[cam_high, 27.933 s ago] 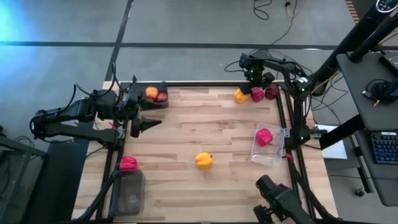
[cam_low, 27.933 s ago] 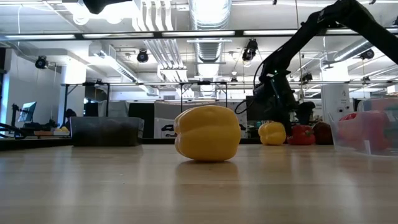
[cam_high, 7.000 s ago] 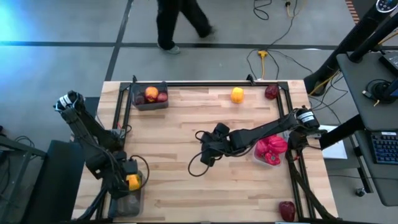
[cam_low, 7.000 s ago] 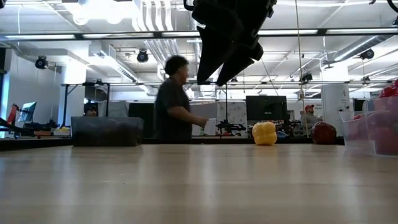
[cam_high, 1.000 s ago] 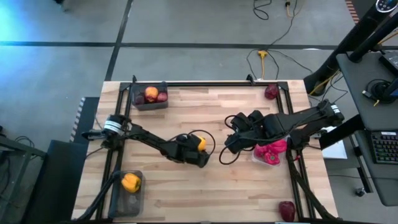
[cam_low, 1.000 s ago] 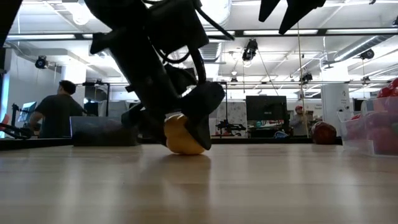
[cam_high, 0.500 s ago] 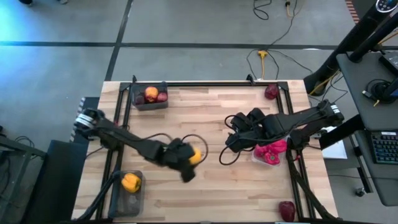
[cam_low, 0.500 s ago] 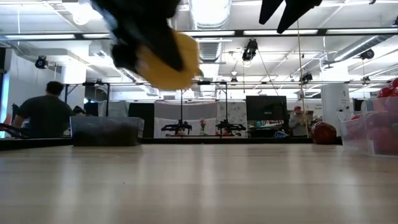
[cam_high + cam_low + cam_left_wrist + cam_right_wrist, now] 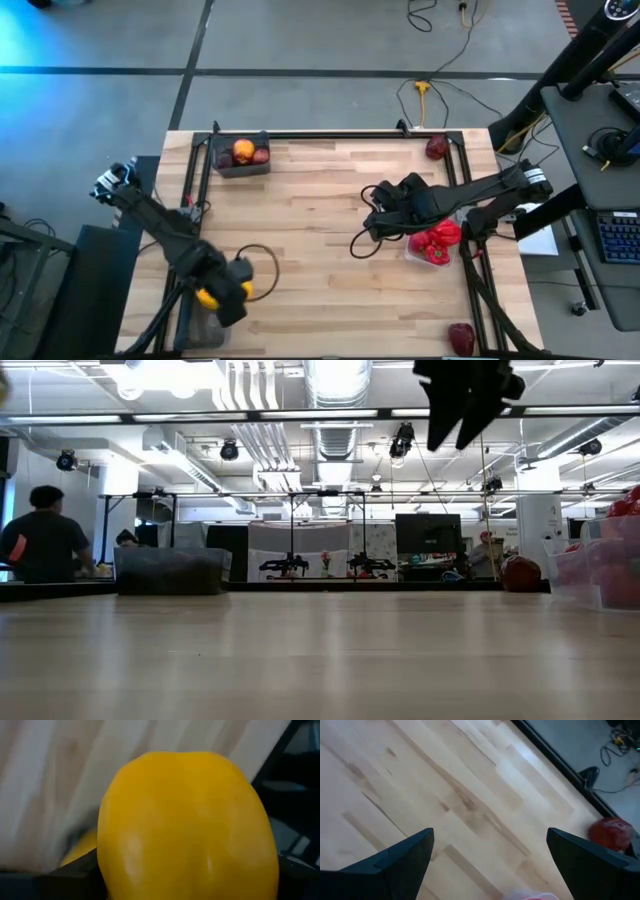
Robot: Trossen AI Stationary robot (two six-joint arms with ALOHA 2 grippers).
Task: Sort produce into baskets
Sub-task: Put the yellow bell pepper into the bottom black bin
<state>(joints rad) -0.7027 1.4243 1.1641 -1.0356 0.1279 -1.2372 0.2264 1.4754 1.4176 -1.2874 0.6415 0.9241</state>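
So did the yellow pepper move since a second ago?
Yes. The left gripper carried the yellow pepper from mid-table toward the bin at the near left corner. In the high view it's now right beside that bin.

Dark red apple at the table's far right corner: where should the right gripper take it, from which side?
Take the apple across its round middle, straight down from above: the frame rail runs close by its far and right sides, so a level approach looks blocked. The right gripper is open; the left gripper holds a yellow pepper.
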